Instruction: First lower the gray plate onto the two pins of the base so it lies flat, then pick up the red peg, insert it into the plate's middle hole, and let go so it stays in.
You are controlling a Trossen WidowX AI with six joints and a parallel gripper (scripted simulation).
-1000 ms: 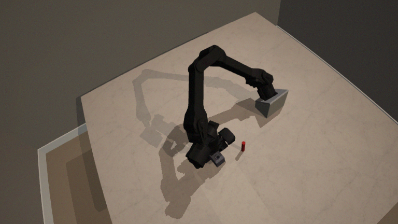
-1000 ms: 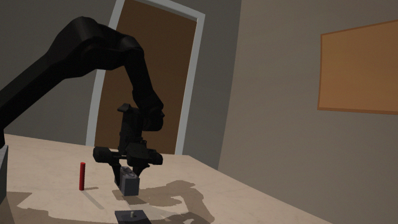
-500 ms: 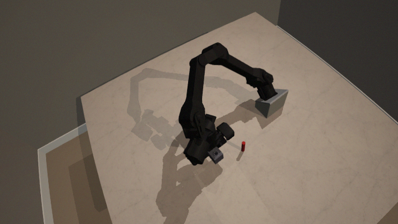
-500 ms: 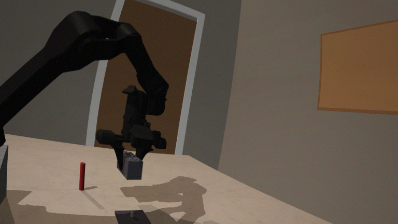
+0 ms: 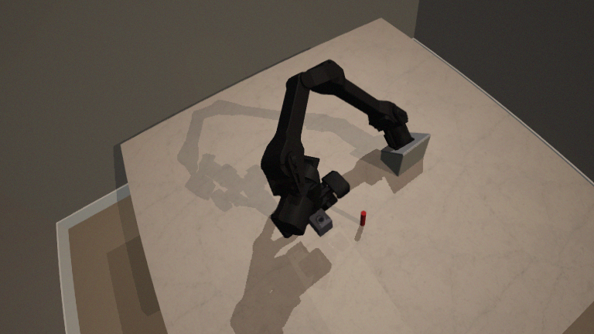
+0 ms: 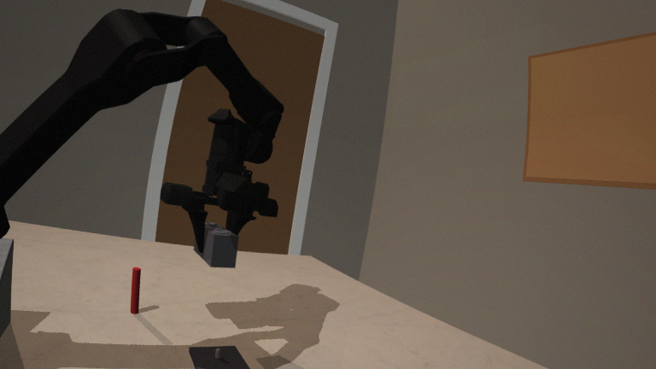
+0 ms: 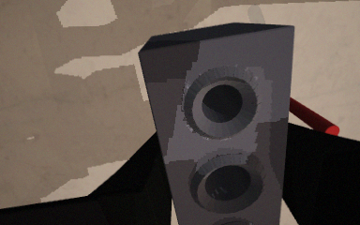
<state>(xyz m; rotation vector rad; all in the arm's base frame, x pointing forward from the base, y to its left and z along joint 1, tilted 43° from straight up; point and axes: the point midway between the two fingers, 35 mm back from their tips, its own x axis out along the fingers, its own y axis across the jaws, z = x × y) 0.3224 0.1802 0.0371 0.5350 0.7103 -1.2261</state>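
The gray plate (image 5: 322,226) (image 6: 222,250) (image 7: 276,94) is a thick block with round holes in its top; two show whole and part of a third shows in the wrist view. My gripper (image 6: 216,239) (image 7: 206,127) is shut on its sides and holds it raised above the table. The red peg (image 5: 363,218) (image 6: 136,290) (image 7: 313,115) stands upright on the table, apart from the gripper. The dark base (image 6: 232,357) shows partly at the bottom of the exterior view, with one short pin (image 6: 218,353) visible. The rest of the base is cut off there.
The arm stands on a gray wedge-shaped mount (image 5: 404,159) (image 6: 4,280). The pale table (image 5: 472,225) (image 6: 86,258) has its left edge beyond the gripper in the top view. Arm shadows fall across the tabletop.
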